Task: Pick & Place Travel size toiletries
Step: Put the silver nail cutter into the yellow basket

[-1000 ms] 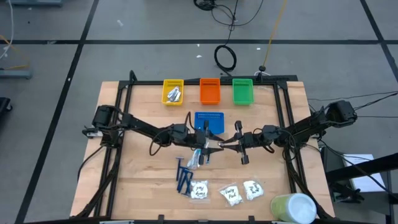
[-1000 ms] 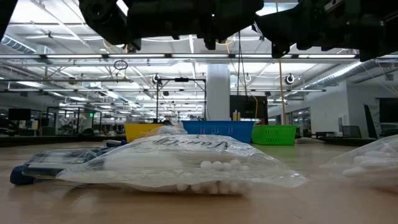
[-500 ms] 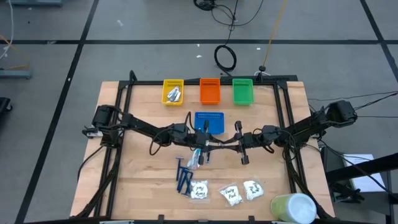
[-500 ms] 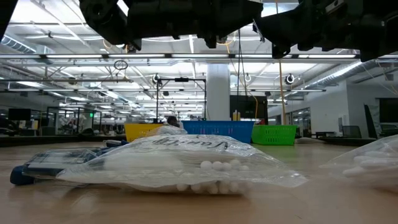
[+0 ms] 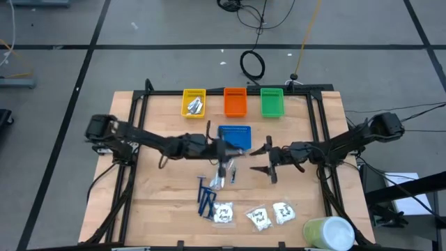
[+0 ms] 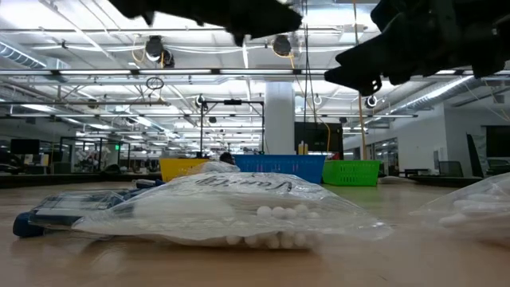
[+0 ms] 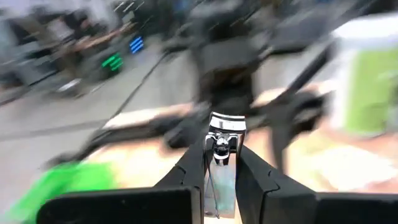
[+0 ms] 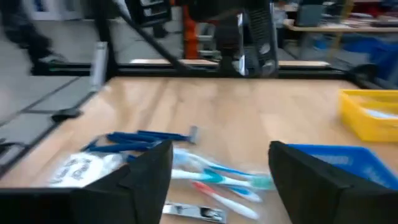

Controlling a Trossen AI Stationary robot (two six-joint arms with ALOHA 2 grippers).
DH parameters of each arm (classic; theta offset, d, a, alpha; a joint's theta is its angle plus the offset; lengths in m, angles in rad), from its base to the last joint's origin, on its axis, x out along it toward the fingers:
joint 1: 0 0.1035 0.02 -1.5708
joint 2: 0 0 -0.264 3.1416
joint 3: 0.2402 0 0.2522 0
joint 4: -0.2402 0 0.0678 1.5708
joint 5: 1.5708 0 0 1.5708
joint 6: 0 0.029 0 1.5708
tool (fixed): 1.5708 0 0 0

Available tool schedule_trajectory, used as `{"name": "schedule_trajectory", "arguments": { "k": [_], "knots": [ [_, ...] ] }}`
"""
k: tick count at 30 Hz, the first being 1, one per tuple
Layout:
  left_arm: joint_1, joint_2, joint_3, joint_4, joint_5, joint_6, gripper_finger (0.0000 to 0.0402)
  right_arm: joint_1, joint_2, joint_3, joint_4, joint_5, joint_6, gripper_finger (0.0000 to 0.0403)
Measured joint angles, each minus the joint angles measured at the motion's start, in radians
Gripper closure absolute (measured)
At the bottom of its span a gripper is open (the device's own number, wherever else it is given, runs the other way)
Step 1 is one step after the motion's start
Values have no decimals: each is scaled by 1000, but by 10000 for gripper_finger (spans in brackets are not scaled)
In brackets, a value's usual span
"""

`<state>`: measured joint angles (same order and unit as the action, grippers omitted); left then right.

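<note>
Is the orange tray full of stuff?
No. In the high view the orange tray shows only its own bare floor, while the yellow tray beside it holds small silvery packets.

sachets (image 5: 256,215) right of razors (image 5: 206,201) | trays (image 5: 233,102) behind

Wooden table (image 5: 153,202), 4 coloured trays (image 5: 234,102), razors (image 5: 205,201), 3 sachets (image 5: 258,217), green-and-white cylinder (image 5: 327,233)
</note>
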<state>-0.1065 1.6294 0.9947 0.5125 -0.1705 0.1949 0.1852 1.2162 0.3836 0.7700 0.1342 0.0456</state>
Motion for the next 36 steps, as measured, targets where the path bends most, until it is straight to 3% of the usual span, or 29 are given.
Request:
{"name": "schedule_trajectory", "arguments": {
  "k": [4,8,12,18,23,30,36],
  "knots": [
    [43,-117,-50,-130,-151,6,361,0,-102,0,-127,79,-1,131],
    [167,-200,-168,-137,-174,-67,361,0,-174,0,-210,82,28,134],
    [362,-233,-281,-132,-182,-198,361,0,-200,0,-248,80,47,145],
    [621,-214,-358,-149,-103,-434,361,0,-200,0,-246,80,47,155],
    [701,-169,-361,-140,-8,-486,359,0,-200,0,-245,82,47,156],
    [716,-155,-360,-148,-41,-520,254,0,-200,0,-245,72,59,155],
    [694,-155,-360,-151,-39,-436,175,0,-190,0,-241,63,80,156]
  ]
}}
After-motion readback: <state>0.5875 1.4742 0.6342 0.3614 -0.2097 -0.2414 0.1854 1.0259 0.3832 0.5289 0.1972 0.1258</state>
